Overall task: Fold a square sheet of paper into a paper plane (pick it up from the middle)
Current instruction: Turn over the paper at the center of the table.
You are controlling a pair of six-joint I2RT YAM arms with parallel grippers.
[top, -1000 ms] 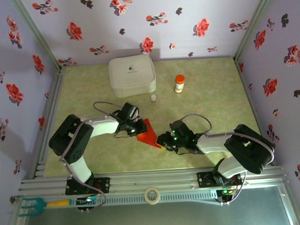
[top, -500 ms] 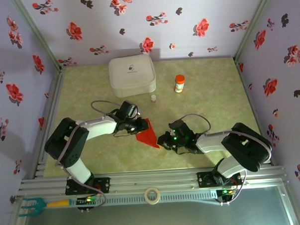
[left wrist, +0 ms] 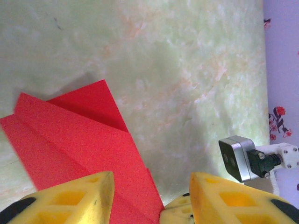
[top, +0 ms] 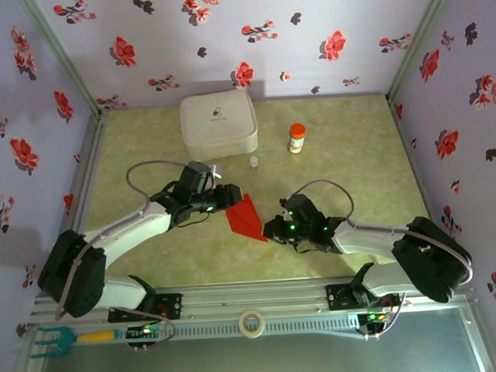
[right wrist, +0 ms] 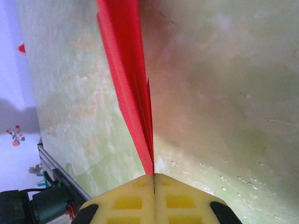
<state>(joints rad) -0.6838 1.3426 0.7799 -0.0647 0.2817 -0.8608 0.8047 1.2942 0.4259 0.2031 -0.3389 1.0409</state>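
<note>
Pinching the tip of the plane [top: 245,218], the right hand [top: 272,229] is clamped shut, long axis running up-left over the desk [top: 353,148] to the left hand [top: 224,197], half open, gripping nothing.

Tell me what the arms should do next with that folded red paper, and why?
Probably draw the left gripper clear of the red paper: its jaws stand apart, gripping nothing, while the right gripper is shut on the paper's pointed end, so the fold seems secure.
</note>
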